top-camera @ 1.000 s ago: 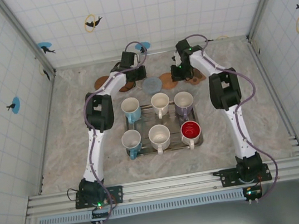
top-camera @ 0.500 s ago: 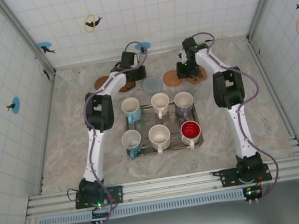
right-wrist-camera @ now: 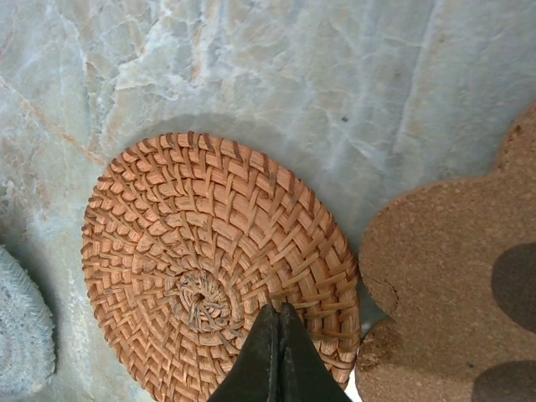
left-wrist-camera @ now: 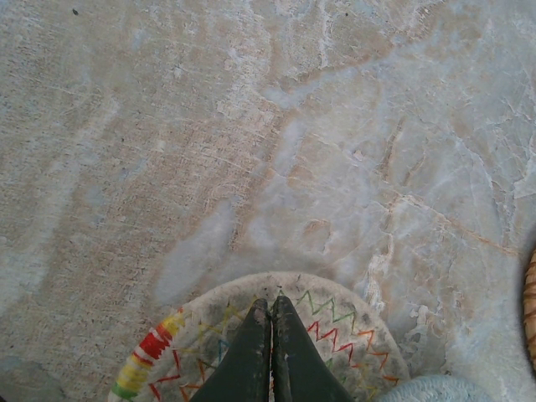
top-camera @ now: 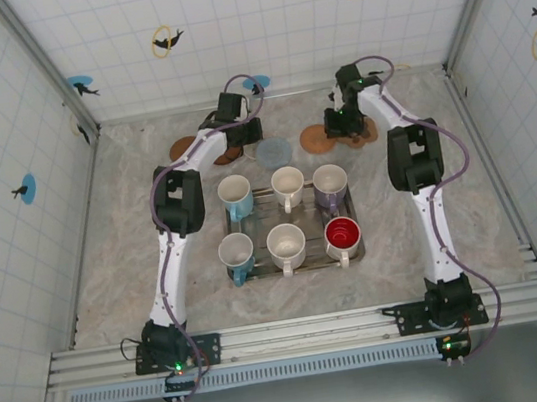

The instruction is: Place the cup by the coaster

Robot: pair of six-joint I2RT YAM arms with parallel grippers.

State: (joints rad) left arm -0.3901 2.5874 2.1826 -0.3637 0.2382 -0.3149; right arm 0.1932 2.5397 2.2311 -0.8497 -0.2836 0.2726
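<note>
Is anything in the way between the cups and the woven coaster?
Only the right claw, shut, with its tip over the woven coaster. The table between the cups and it looks bare.

Pale marbled table, metal tray near its middle, coasters along the far side: brown round coaster, pale stitched coaster, blue-grey round coaster, woven rattan coaster just beside, perhaps touching, lobed cork coaster.

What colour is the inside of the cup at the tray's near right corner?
Red. The cup shows best in the top external view.
</note>
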